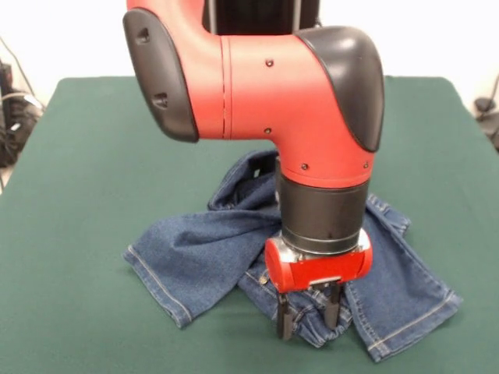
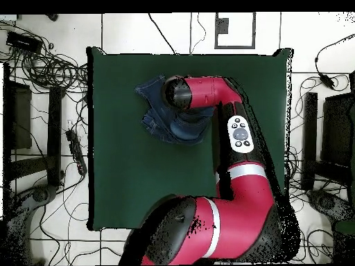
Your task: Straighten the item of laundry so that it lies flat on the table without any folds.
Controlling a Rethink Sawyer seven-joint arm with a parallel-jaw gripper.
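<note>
Hand down on crumpled jeans; fingers straddling a fold.

I see the dark green table carrying only one thing, the blue jeans. They lie crumpled toward its camera-side half, legs spread out to either side

No readable text, label, brand, number or sign shows in either view.

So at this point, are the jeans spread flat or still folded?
Still folded. The jeans lie bunched on the table, the legs spread out to either side, with the end effector at the crumpled middle.
</note>
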